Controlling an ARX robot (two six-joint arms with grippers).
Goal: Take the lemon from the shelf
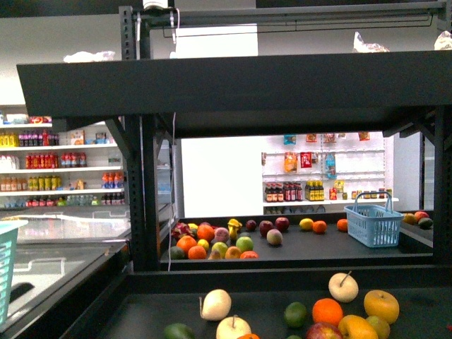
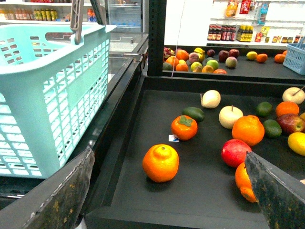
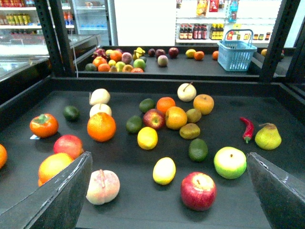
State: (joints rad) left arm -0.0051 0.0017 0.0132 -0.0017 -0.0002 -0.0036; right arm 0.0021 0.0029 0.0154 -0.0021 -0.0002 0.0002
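Left fingers (image 2: 52,200) spread wide, empty; right fingers (image 3: 57,200) likewise, over shelf (image 3: 224,109).

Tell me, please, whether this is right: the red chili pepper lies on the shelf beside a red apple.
Not quite: the right wrist view shows the red chili pepper on the shelf beside a yellow-green pear instead.

On the shelf (image 3: 224,129), the lemon (image 3: 164,171) lies just ahead of the right end effector (image 3: 167,156), between a peach (image 3: 102,186) and an apple (image 3: 198,191).
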